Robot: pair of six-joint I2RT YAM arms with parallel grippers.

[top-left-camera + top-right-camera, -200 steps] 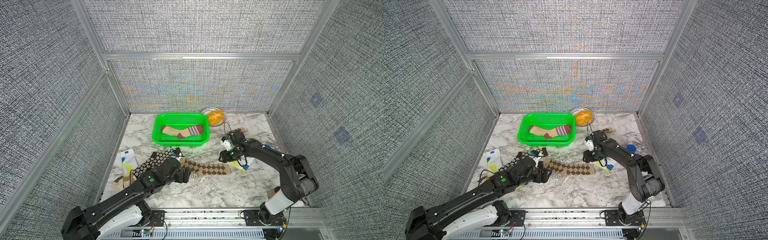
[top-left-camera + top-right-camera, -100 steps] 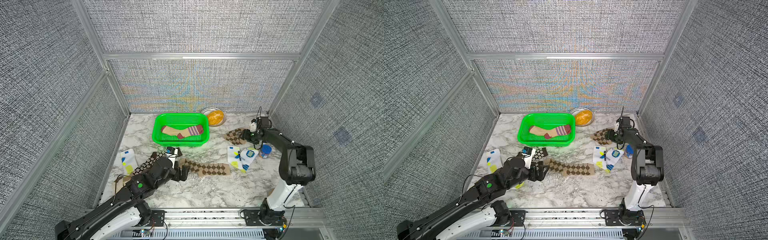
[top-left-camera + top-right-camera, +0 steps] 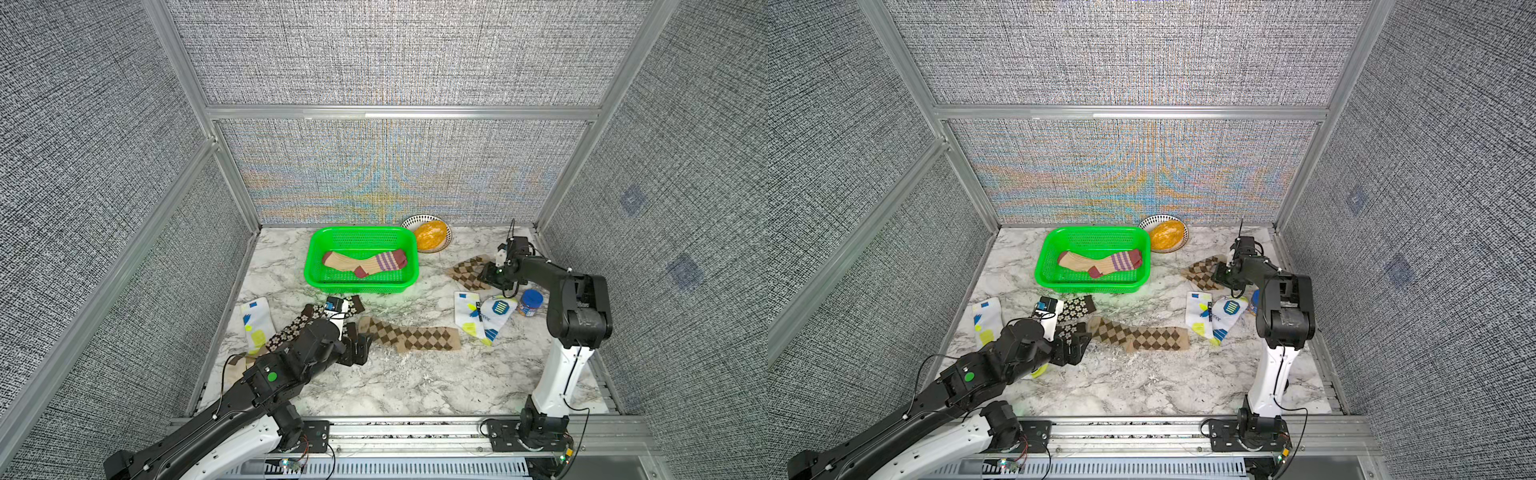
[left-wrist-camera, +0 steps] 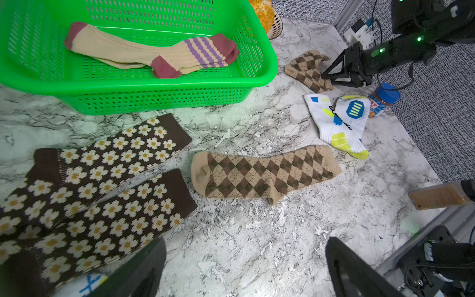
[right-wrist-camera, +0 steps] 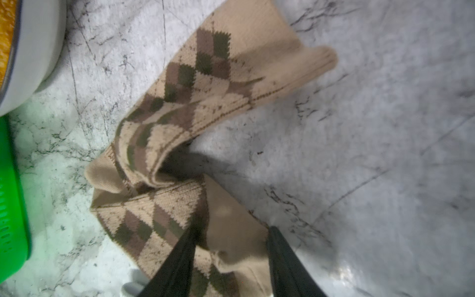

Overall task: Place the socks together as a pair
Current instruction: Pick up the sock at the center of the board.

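Crumpled diamond-check sock point(image 5: 192, 102) lies between 2 fingers point(image 5: 172, 270) of the right pincer point(image 5: 232, 231).

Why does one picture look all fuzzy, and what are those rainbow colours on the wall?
Right wrist view: the crumpled diamond sock and marble table look soft and smeared, so that one is blurry. Both top views: the woven back wall shows rainbow ripples, likely a camera effect. Left wrist view: sharp, with a green glow on the marble beside the basket.
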